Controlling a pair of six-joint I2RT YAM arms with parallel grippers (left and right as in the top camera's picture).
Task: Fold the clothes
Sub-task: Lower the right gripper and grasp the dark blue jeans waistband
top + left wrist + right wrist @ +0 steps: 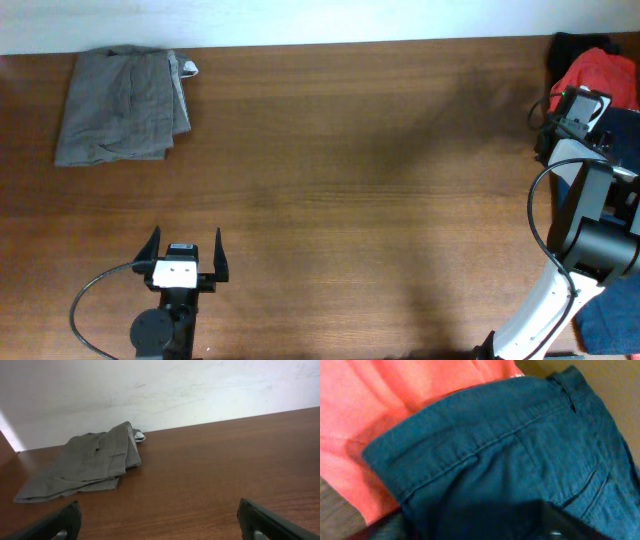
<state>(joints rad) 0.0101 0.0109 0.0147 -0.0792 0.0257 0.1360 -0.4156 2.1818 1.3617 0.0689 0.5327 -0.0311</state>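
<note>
Risk: my right gripper [572,102], opening unclear, may drag red shirt [380,405] along with blue garment [510,470]; left gripper [185,250] gapes wide, empty.

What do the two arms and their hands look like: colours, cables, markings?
The left hand has two black pointed fingers on a white block with a small dark label, a round black joint behind it, and a black cable looping sideways. The right arm has a white link, a black joint and a dark wire loop; the right hand looks mostly dark.
</note>
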